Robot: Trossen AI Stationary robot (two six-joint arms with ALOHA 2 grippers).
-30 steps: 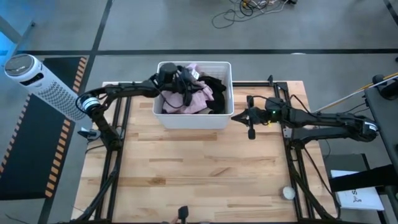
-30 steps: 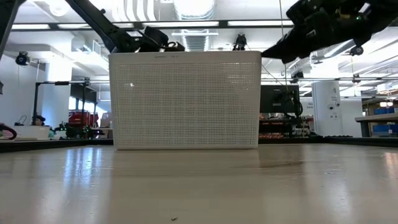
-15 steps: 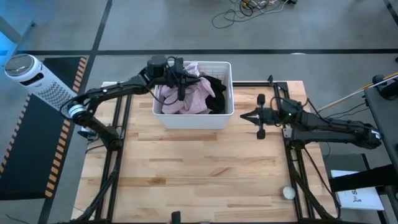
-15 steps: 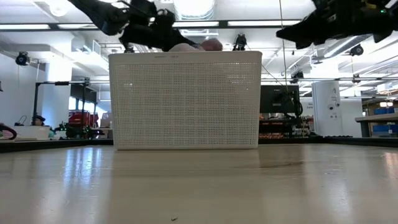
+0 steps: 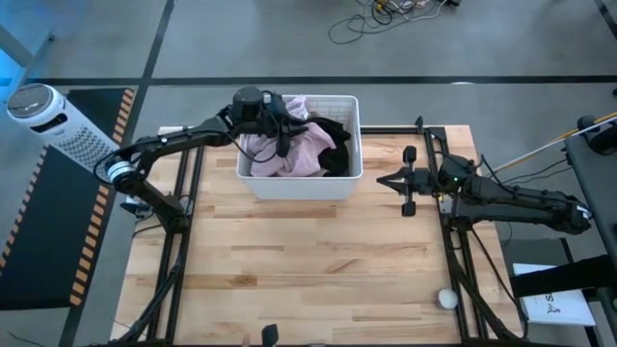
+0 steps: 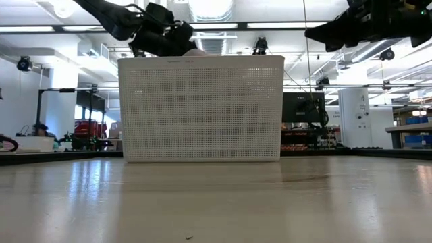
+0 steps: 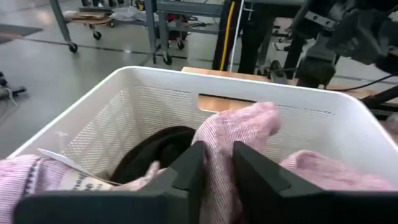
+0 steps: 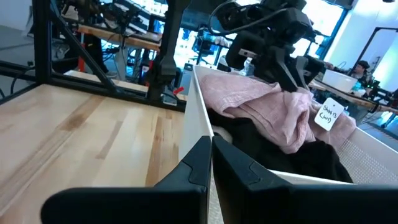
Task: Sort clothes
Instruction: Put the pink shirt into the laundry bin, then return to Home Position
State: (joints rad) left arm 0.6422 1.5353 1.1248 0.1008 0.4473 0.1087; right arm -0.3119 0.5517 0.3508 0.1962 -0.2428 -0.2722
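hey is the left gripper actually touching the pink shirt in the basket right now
Touching. In the left wrist view the left gripper has a raised fold of the pink shirt pinched between its fingers, inside the white basket.

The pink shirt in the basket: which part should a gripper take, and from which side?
Take the raised fold of the pink shirt, coming from above through the open top of the basket. Its walls block any sideways approach, and the shirt lies on top of the black garment. The left gripper already pinches such a fold.
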